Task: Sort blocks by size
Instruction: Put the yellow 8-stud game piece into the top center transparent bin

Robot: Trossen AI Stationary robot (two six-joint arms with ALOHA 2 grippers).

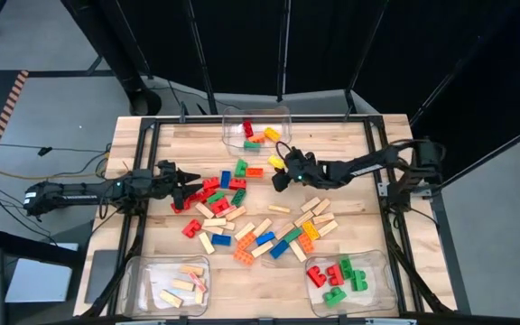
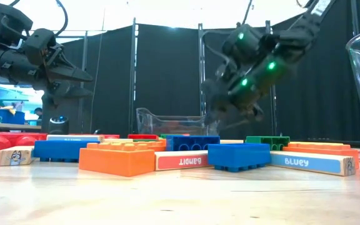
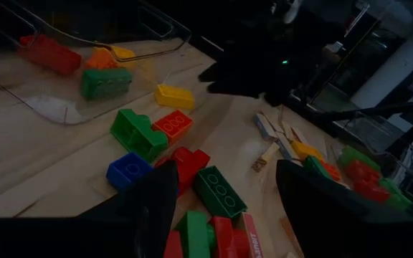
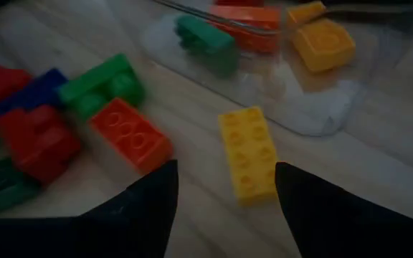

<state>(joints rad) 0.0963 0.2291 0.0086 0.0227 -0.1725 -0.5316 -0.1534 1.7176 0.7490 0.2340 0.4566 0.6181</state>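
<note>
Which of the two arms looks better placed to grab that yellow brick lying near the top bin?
Probably the right: its open end effector hangs just over the yellow brick, while the left end effector sits over the red pile.

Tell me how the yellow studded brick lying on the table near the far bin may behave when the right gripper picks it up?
The yellow brick looks like rigid moulded plastic, so it should stay stiff and probably feel light. It lies flat, studs up, so it is unlikely to roll. Its smooth sides might slip between the right gripper's open fingers.
</note>
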